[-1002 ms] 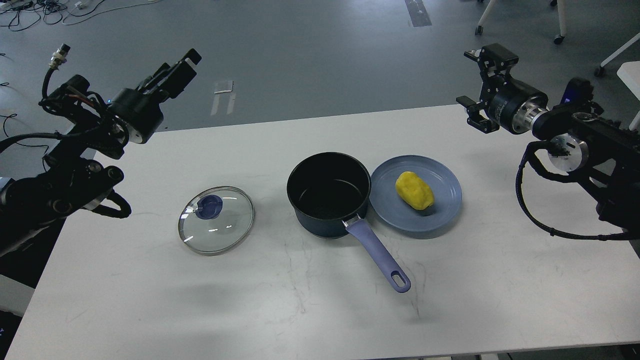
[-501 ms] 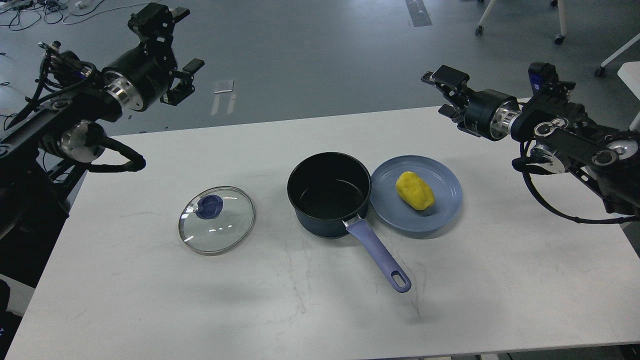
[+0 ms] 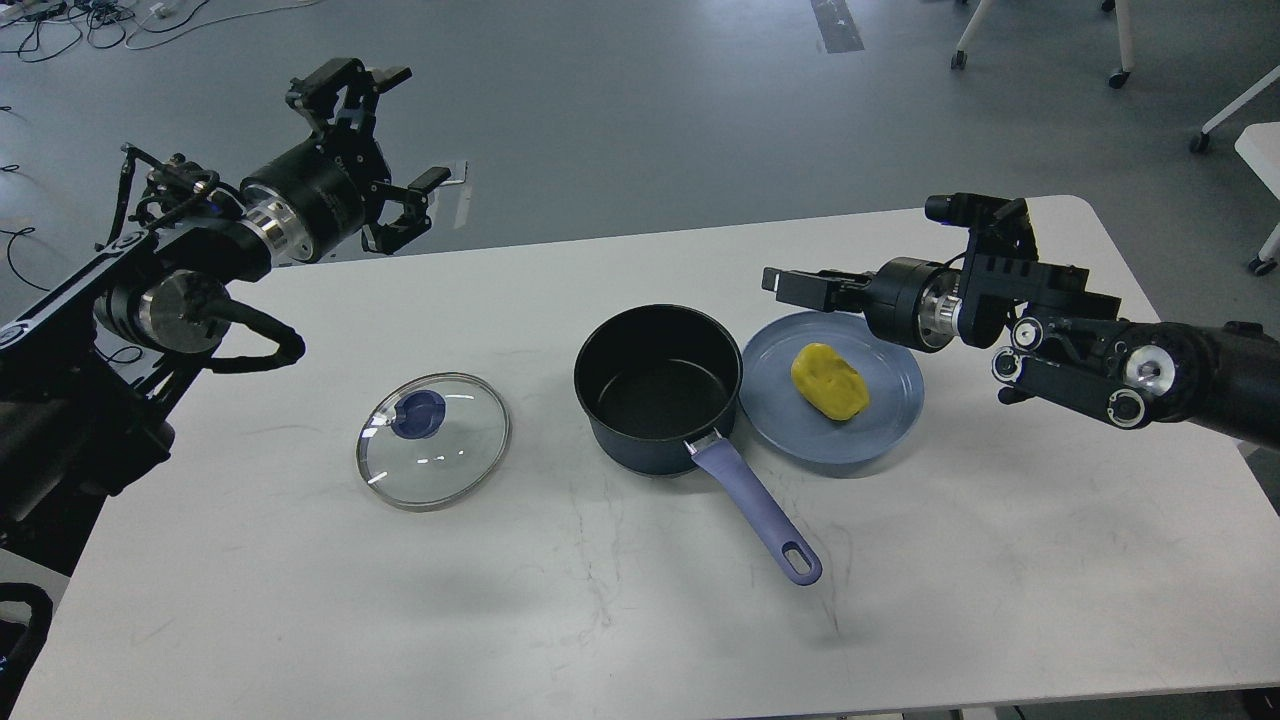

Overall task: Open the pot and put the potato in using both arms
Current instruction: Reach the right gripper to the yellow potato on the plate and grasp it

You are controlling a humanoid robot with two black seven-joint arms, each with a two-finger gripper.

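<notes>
With the lid [image 3: 433, 441] off left of the pot [image 3: 657, 388], I must lower my empty right gripper [image 3: 790, 284], whose opening I cannot tell, onto the potato [image 3: 829, 380] right of the pot, left gripper [image 3: 385, 150] spread open and empty.

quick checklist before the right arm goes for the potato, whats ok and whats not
1. Pot open, lid flat on the table to its left: ok.
2. Pot inside free of objects: ok.
3. Potato lying free on the blue plate: ok.
4. Right tool over the potato: not ok, it sits above the plate's far rim.
5. Right tool open: cannot tell.
6. Left tool away from the pot: ok, open.
</notes>
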